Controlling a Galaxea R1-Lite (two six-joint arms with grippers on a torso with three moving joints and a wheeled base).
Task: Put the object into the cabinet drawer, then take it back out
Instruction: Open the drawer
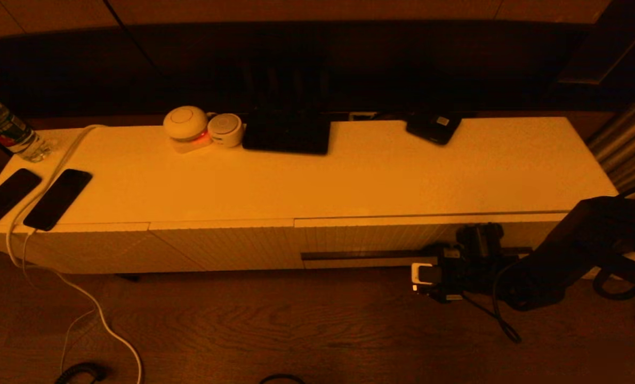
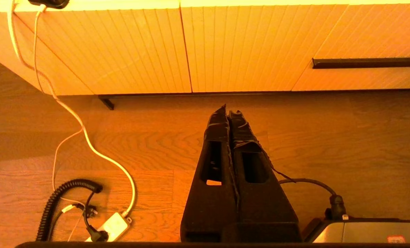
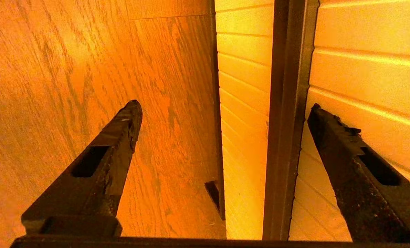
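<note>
The cabinet drawer (image 1: 370, 237) is pushed in flush on the right half of the low white cabinet, with its ribbed front and long dark slot handle (image 1: 360, 255) facing me. My right gripper (image 1: 429, 266) is low at the drawer front, level with the slot's right part. In the right wrist view the right gripper (image 3: 225, 105) is open: one finger hangs over the floor, the other lies before the ribbed front (image 3: 363, 51), and the slot handle (image 3: 284, 103) runs between them, untouched. My left gripper (image 2: 229, 110) is shut and empty above the floor, facing the slotless panels.
On the cabinet top lie two black phones (image 1: 2, 198) (image 1: 58, 198), a water bottle (image 1: 5, 128), white round devices (image 1: 186, 125), a black slab (image 1: 287, 133) and a small black device (image 1: 433, 127). A white cable (image 1: 104, 320) trails down to a power strip (image 2: 112, 227) on the wooden floor.
</note>
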